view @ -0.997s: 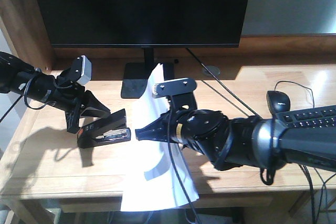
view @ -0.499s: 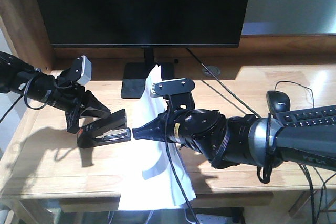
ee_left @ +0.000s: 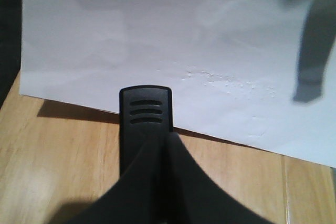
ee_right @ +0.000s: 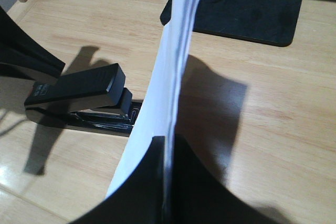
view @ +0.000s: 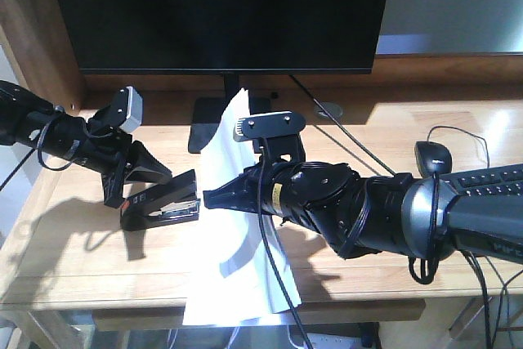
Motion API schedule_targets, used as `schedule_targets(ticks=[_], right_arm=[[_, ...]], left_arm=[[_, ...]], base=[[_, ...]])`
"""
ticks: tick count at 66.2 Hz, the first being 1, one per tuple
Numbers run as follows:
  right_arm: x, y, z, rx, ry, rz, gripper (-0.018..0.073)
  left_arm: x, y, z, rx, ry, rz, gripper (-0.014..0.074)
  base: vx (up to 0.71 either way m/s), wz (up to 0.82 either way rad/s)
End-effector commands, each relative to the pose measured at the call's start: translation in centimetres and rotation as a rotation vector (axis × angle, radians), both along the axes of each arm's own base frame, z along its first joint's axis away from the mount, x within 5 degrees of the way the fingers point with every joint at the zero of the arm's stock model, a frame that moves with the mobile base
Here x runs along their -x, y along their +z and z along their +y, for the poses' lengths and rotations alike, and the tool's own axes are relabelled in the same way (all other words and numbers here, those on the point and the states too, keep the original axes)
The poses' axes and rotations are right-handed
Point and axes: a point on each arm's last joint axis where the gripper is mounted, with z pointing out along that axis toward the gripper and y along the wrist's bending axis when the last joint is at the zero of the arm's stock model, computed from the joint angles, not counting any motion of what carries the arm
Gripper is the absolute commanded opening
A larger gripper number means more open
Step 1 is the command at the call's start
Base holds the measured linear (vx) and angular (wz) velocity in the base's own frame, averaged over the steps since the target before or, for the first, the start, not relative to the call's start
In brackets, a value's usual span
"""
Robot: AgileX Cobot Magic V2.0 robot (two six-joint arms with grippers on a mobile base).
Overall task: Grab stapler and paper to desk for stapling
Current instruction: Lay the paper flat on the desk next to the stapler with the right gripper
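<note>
The black stapler (view: 162,202) lies low over the left part of the wooden desk (view: 73,259), its mouth facing right. My left gripper (view: 124,200) is shut on its rear end; in the left wrist view the fingers meet over the stapler (ee_left: 145,114). My right gripper (view: 209,198) is shut on the white paper (view: 245,279), holding it upright on edge, its lower part drooping past the desk's front edge. In the right wrist view the paper (ee_right: 176,51) rises between the fingers of the right gripper (ee_right: 168,148), its edge right at the mouth of the stapler (ee_right: 79,90).
A black monitor (view: 221,14) stands at the back on a flat black base (view: 208,130). A black mouse (view: 433,157) and cables lie at the right. A raised wooden side panel (view: 33,30) bounds the desk's left.
My right gripper has shifted the paper a little to the left, closer to the stapler's mouth. The left gripper and stapler have stayed put.
</note>
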Motion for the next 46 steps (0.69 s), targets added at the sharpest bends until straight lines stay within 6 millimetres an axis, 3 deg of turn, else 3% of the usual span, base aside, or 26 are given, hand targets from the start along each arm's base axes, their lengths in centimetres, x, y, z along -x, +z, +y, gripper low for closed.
schedule_targets(ticks=[1,46], right_arm=[[-0.3,2.7,-0.1,-0.007,0.013,-0.1,-0.0002],[-4.3,-1.3,3.6,-0.055,-0.029,-0.015,-0.0002]], left_arm=[[0.0,3.4,-0.5,0.065,0.006,-0.059,-0.0006],[0.0,3.4,-0.5,0.065,0.006,-0.059,-0.0006]], base=[[0.0,0.0],[0.0,0.0]])
